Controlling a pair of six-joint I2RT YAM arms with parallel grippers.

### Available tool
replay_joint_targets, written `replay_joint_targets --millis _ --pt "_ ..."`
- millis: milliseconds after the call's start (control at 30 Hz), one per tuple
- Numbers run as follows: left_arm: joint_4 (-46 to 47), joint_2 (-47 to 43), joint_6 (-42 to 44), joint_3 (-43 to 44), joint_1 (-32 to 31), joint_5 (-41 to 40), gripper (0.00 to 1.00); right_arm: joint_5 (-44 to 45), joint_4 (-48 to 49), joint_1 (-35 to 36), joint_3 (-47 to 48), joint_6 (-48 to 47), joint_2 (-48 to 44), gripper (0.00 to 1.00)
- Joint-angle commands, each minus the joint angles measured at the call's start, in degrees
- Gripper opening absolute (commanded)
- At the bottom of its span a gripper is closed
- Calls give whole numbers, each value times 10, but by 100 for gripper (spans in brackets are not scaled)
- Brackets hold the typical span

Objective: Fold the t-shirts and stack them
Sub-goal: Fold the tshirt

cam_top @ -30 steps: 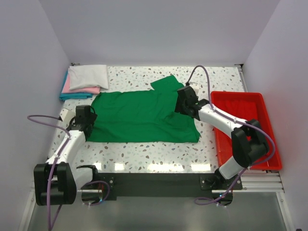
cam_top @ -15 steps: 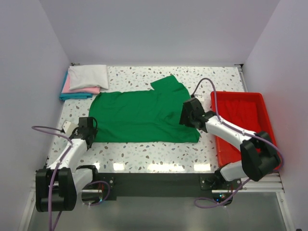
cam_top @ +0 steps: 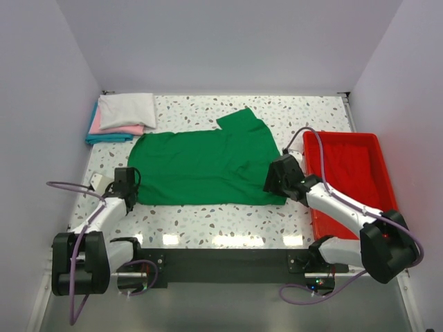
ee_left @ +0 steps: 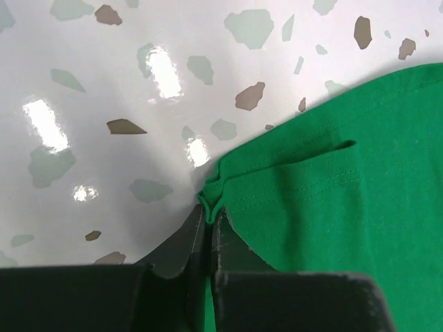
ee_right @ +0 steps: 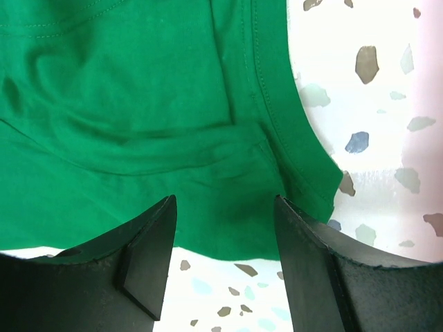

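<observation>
A bright green t-shirt [cam_top: 204,166] lies spread flat across the middle of the speckled table. My left gripper [cam_top: 129,196] is shut on its near left corner; in the left wrist view the green hem [ee_left: 211,197] is pinched between the closed fingers [ee_left: 181,245]. My right gripper [cam_top: 275,185] hovers open over the shirt's near right corner [ee_right: 304,187], its fingers [ee_right: 149,252] astride the lower edge and touching nothing. A folded stack of t-shirts [cam_top: 119,117], white over pink over teal, rests at the far left.
A red plastic tray [cam_top: 349,181] stands along the right side of the table, close behind the right arm. Grey walls enclose the table on three sides. The black mounting rail [cam_top: 221,266] runs along the near edge.
My left gripper slid toward the near edge and closed on the green shirt's near left corner. The right gripper travelled from the right sleeve area down to the near right corner, staying open.
</observation>
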Motion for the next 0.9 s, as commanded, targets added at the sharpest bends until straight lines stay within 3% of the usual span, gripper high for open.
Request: replay_joint_targets --millis 0,233,633,733,767,867 --pt "-62 -17 -28 -19 4 4 0 -7 -12 -1 -7 25 -28 62" --pt "-129 -105 -46 -33 38 -6 0 -15 -13 -1 -35 52 -37 64" --pt "-137 -110 -8 -12 48 -17 0 -9 -18 -1 -67 79 -32 65" --pt "-136 -114 -7 -11 48 -16 0 -11 1 -1 -85 90 -27 53" --pt "-135 -114 -6 -10 48 -14 0 -12 4 -1 -86 93 -25 33" --pt "-145 -112 -1 -3 49 -13 0 -6 -10 -1 -83 101 -28 0"
